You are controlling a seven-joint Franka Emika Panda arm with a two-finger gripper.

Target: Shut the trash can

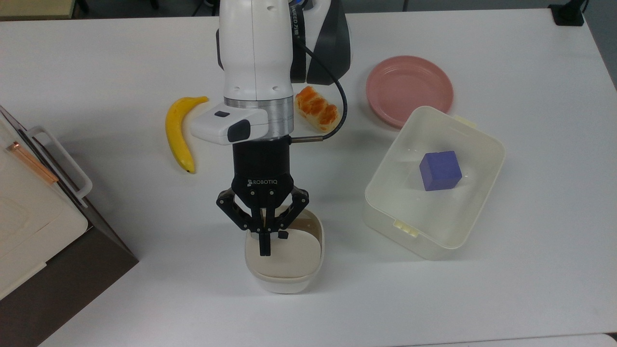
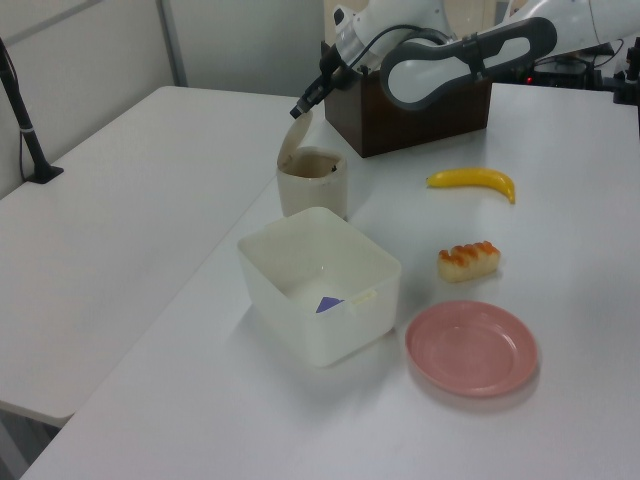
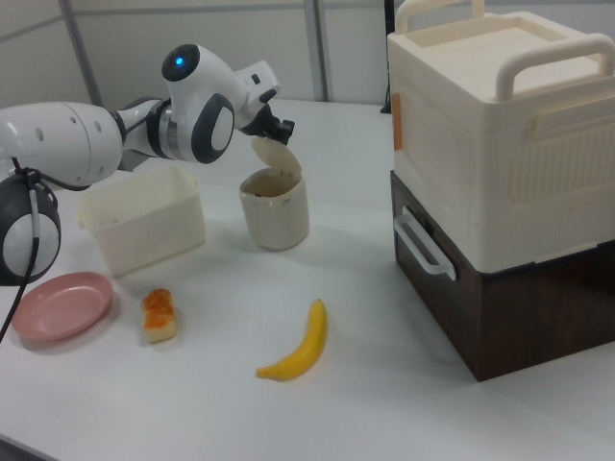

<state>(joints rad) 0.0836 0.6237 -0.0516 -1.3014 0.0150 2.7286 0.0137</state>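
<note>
— one question: where's the trash can (image 1: 284, 258), and why is your pincer (image 1: 264, 251) sitting on top of it like that?

— it's at the near middle of the white table (image 1: 96, 72) in the top view, between the brown-and-cream box stack (image 1: 33, 231) on the top view's left and the translucent tub (image 1: 434, 185) with the blue cube (image 1: 439, 170) on the top view's right. my pincer is drawn shut on nothing, fingers pressed together into one narrow tip, because i judge a push is wanted here, not a grasp.

— and the lid?

— half up. in the right view the beige flip lid (image 3: 276, 155) tilts over the tan opening, hinged at the side away from my arm. my tip rests against its upper face near the small black button (image 1: 283, 235), so pressing down should swing it onto the rim.

— anything in your way?

— no. the banana (image 1: 177, 132) and the bread roll (image 1: 317, 108) lie farther back, well apart from the can, and the pink plate (image 1: 409, 89) is beyond the tub.

— what's left?

— by my reckoning, the last of the swing, until the lid lies flat.
</note>
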